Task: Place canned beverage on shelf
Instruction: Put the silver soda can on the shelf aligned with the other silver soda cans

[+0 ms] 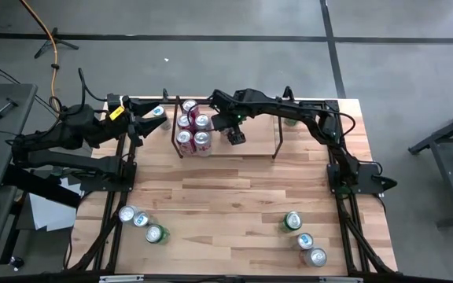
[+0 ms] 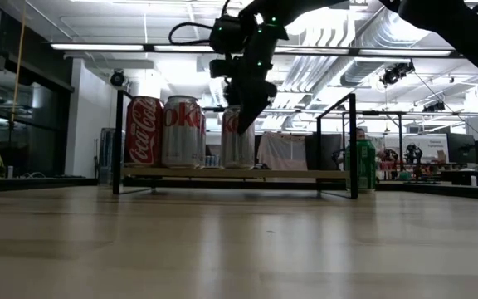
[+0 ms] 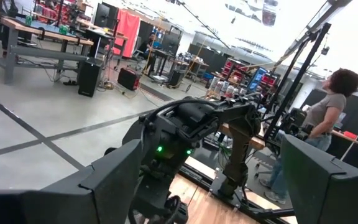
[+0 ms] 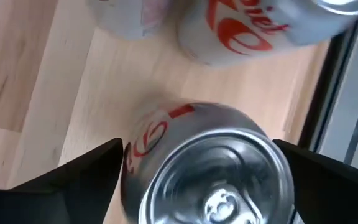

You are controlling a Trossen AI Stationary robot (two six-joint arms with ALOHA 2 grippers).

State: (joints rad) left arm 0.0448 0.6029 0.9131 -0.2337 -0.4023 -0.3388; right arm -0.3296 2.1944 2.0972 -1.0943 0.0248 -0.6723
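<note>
The shelf [image 1: 258, 148] stands at the table's far middle, with several cans [image 1: 193, 126] upright on its left part. My right gripper [image 4: 197, 180] reaches down over the shelf [image 2: 338, 174] and is open. A silver Diet Coke can [image 4: 210, 168] stands upright on the wood base between its fingers. In the low view this can [image 2: 236, 141] stands to the right of a red can [image 2: 143, 131] and a silver one [image 2: 181, 131]. In the high view my right gripper [image 1: 234, 134] hides it. My left gripper [image 1: 144, 123] waits open at the far left with nothing in it. My right gripper comes from above, slanting down, with one finger [image 4: 86, 180] on each side of the can's upper wall [image 4: 143, 140]. The fingers stand very close to the wall, and I cannot tell whether they touch it. The can stands upright on the shelf's base.
A silver can [image 1: 158, 112] stands by my left gripper and a green one [image 2: 361, 166] beyond the shelf's right end. Loose cans lie near the front left [image 1: 140, 220] and front right [image 1: 305, 236]. The shelf's right half has bare wood. A person [image 3: 328, 118] stands beyond the table.
</note>
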